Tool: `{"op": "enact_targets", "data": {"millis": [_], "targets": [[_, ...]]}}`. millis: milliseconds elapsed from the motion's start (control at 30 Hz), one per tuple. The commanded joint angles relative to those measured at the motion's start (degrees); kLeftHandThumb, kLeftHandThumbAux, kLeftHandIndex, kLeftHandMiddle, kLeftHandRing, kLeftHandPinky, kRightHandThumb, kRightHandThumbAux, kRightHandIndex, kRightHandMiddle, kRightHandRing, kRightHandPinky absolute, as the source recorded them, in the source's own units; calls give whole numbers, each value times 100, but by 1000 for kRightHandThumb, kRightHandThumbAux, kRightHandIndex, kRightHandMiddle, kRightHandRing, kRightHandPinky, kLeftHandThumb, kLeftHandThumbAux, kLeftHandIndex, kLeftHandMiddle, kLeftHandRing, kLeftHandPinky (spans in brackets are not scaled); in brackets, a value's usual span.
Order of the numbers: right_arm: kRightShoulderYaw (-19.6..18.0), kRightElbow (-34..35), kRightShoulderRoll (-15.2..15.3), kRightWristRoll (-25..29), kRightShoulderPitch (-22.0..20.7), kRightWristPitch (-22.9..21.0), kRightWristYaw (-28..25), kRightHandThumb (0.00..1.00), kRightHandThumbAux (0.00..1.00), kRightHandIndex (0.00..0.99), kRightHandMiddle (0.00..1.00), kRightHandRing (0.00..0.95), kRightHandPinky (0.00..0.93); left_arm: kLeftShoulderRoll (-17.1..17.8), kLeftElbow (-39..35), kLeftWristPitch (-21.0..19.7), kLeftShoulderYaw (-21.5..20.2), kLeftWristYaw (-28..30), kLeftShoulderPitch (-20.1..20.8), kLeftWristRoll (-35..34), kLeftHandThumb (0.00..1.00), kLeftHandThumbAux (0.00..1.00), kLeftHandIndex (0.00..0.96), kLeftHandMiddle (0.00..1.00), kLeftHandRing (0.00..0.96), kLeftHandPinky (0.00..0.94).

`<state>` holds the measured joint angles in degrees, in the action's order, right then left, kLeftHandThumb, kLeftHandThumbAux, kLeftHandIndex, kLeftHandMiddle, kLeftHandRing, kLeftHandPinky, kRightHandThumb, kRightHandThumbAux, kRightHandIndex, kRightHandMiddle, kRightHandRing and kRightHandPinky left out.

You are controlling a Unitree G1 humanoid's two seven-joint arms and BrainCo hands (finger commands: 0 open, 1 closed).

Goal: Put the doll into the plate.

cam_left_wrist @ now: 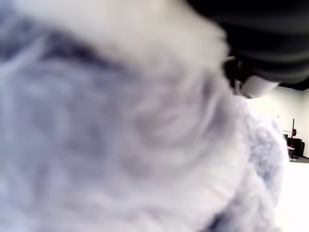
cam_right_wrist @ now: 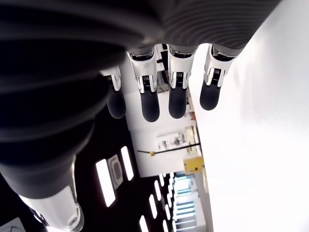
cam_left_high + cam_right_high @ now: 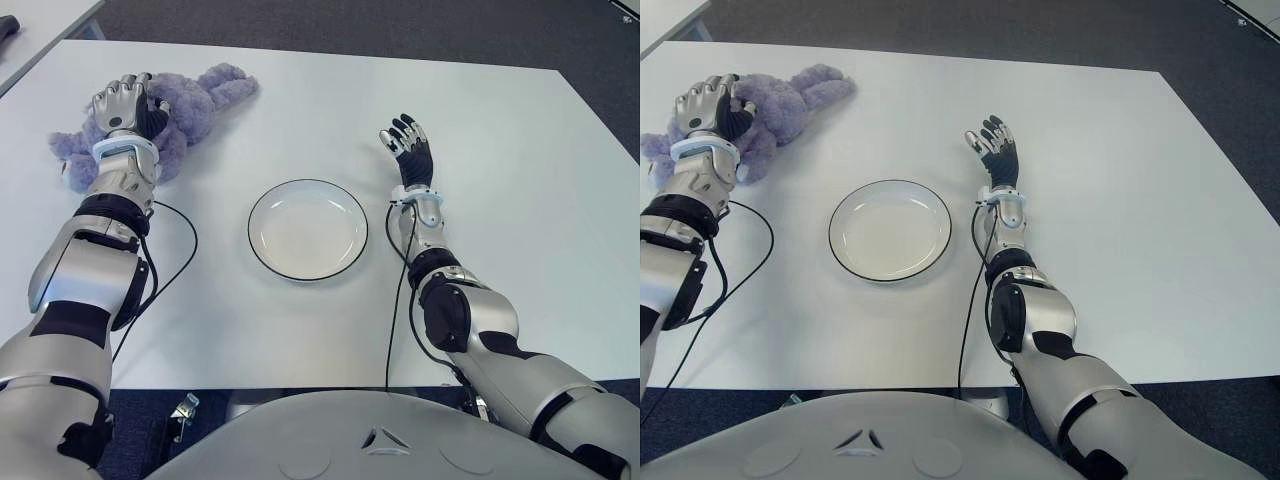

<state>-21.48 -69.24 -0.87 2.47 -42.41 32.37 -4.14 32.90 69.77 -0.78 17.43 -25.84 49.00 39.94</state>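
Note:
A fluffy purple doll [image 3: 200, 100] lies on the white table [image 3: 520, 200] at the far left. My left hand [image 3: 125, 103] sits on top of its middle with the fingers curled down into the fur. In the left wrist view the doll's fur [image 1: 120, 121] fills nearly the whole picture. A white plate [image 3: 300, 235] with a dark rim stands empty at the table's centre, to the right of the doll and nearer to me. My right hand [image 3: 405, 138] shows just right of the plate, its fingers [image 2: 149, 104] spread and holding nothing.
Black cables [image 3: 185, 250] trail from both forearms across the table toward its front edge. A second white table's corner [image 3: 40, 30] shows at the far left. Dark floor [image 3: 450, 30] lies beyond the table's far edge.

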Motion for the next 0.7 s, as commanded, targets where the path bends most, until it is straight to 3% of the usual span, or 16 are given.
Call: {"op": "enact_targets", "data": {"millis": [33, 167, 333, 467, 700], "targets": [[-188, -735, -86, 205, 1363, -295, 9, 119, 733, 142, 166, 123, 127, -270, 365, -163, 128, 628, -289, -135, 655, 313, 133, 160, 188, 273], [-209, -737, -75, 225, 1360, -312, -20, 122, 738, 145, 168, 126, 136, -277, 388, -195, 136, 769, -276, -146, 645, 317, 140, 164, 189, 253], [-221, -737, -71, 227, 1356, -305, -15, 127, 736, 146, 168, 127, 136, -283, 400, -225, 150, 861, -271, -155, 640, 327, 158, 187, 213, 295], [-230, -735, -72, 229, 1355, -297, -17, 130, 743, 150, 172, 131, 142, -300, 416, -282, 160, 907, -264, -168, 652, 342, 212, 230, 253, 348], [-245, -734, -71, 225, 1353, -308, -12, 123, 750, 154, 174, 131, 135, -338, 432, -405, 126, 1029, -233, -234, 679, 345, 289, 272, 284, 357]]}}
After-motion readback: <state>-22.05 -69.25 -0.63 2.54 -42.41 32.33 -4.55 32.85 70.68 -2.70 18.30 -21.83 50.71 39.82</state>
